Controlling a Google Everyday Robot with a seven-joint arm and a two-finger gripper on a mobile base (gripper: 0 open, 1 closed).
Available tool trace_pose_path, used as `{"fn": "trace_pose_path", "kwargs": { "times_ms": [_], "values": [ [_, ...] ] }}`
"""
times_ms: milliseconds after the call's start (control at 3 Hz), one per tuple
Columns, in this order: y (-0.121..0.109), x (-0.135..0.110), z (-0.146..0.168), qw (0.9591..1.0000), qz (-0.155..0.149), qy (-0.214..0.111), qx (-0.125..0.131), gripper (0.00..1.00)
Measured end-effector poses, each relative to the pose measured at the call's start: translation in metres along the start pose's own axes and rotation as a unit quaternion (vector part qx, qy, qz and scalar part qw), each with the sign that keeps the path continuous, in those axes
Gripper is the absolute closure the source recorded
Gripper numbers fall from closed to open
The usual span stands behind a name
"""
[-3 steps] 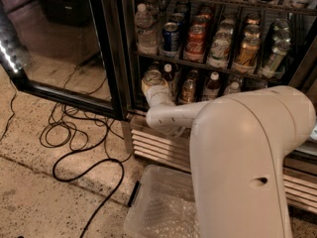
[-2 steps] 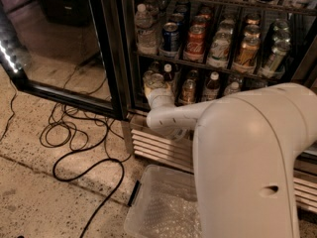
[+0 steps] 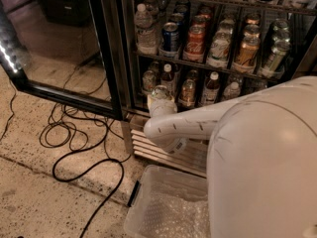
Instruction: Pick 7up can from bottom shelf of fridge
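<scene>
The fridge (image 3: 112, 58) stands open. At the left end of its bottom shelf (image 3: 198, 106), a greenish-white 7up can (image 3: 160, 92) with a round silver top is held at the tip of my white arm, being drawn out. My gripper (image 3: 161, 103) holds this can at the shelf's front edge and is mostly hidden behind the wrist. Another pale can (image 3: 148, 80) stands just behind and to the left.
Brown white-capped bottles (image 3: 188, 90) fill the shelf to the right. The rack above holds blue and red cans (image 3: 171, 36). The ribbed base grille (image 3: 158, 150) is below. The open glass door (image 3: 49, 48) is at left, black cables (image 3: 74, 133) lie on the floor, and a clear bin (image 3: 168, 207) is in front.
The arm's wrist has shifted slightly down and toward the camera, and the can at its tip has moved the same way.
</scene>
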State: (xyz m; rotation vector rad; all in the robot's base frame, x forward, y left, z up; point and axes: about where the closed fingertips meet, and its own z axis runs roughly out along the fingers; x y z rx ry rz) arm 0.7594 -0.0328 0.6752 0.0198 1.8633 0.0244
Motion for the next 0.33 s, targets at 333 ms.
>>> {"fn": "trace_pose_path", "kwargs": {
  "times_ms": [333],
  "values": [
    [0.0, 0.0, 0.0, 1.0, 0.0, 0.0, 0.0, 1.0]
  ]
}}
